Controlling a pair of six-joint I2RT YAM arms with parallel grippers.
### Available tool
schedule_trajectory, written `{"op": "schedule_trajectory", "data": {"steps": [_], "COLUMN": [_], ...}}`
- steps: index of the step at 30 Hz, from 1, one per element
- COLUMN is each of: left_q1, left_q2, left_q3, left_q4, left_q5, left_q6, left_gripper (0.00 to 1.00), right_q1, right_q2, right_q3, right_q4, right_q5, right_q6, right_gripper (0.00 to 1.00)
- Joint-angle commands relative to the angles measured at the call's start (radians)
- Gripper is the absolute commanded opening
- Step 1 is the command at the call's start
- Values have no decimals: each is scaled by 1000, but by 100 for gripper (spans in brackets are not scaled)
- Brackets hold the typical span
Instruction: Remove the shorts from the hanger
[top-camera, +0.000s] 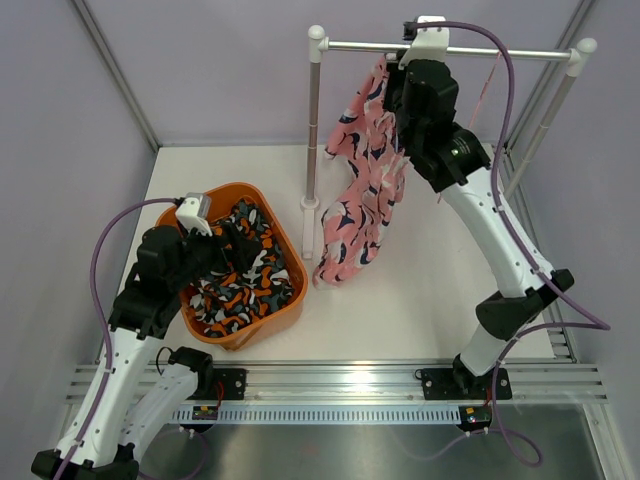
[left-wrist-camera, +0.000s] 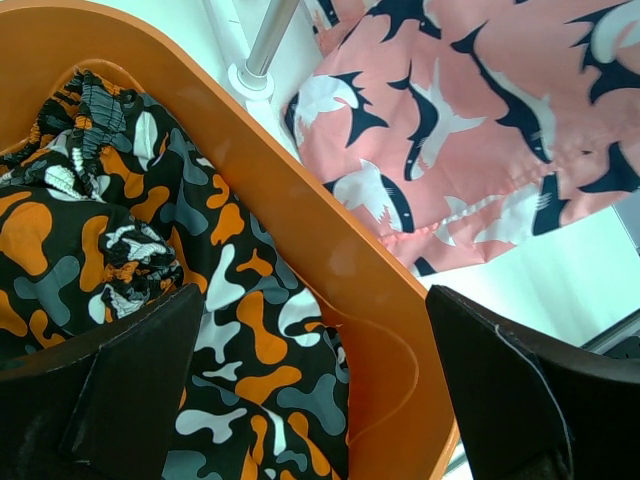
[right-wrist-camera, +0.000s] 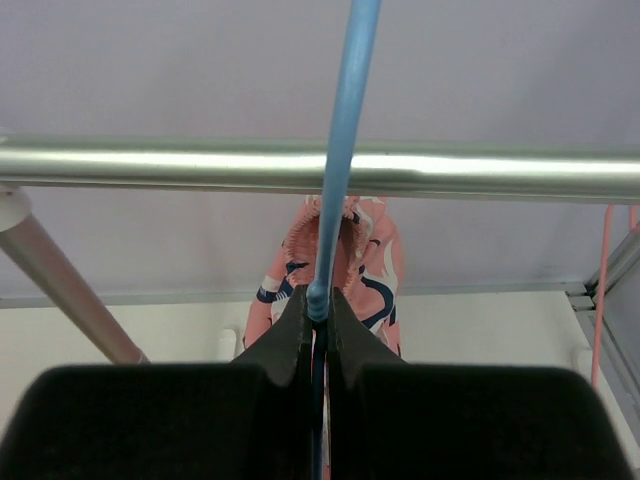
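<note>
The pink shorts (top-camera: 360, 190) with navy and white blotches hang from a blue hanger (right-wrist-camera: 340, 150) hooked over the rack's metal rail (top-camera: 470, 50). My right gripper (top-camera: 400, 80) is up at the rail, shut on the hanger's hook (right-wrist-camera: 318, 300), with the pink shorts (right-wrist-camera: 345, 260) dangling below it. The camouflage shorts (top-camera: 240, 275) lie crumpled in the orange basket (top-camera: 297, 300). My left gripper (top-camera: 225, 240) is open and empty just above the basket. In the left wrist view its jaws (left-wrist-camera: 315, 330) stand wide apart over the camouflage shorts (left-wrist-camera: 150, 250) and the basket's rim (left-wrist-camera: 330, 270).
The rack's left post (top-camera: 313, 130) stands just right of the basket, and its base shows in the left wrist view (left-wrist-camera: 250, 75). A thin pink hanger (right-wrist-camera: 603, 290) hangs near the rail's right end. The pink shorts' hem (left-wrist-camera: 480, 130) hangs close to the basket's rim.
</note>
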Motion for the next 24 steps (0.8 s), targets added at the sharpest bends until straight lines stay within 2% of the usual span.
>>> {"op": "schedule_trajectory", "data": {"steps": [1,6,14,17,24], "left_q1": [-3,-3,-18,-72,-337], "left_q2": [8,29,135,183,350], "left_q3": [12,32,112,175,439], "left_q4": [56,86,113,101,53], "left_q5": [15,67,176,165,-82], "left_q6": [24,27,15,21,21], "left_gripper": [99,99,99,99,99], "right_q1": [-5,-5,-5,-5,-5], "right_q2": [-106,-201,-493,-596,-738], "right_q3": [0,-75,-373,-452,-563], "right_q4": [-2,-106,-149,-181,-267], "right_q5": [-45,-132,-283,-321,-398], "right_q6": [23,99,158,184,240], "right_gripper": [0,0,0,0,0]}}
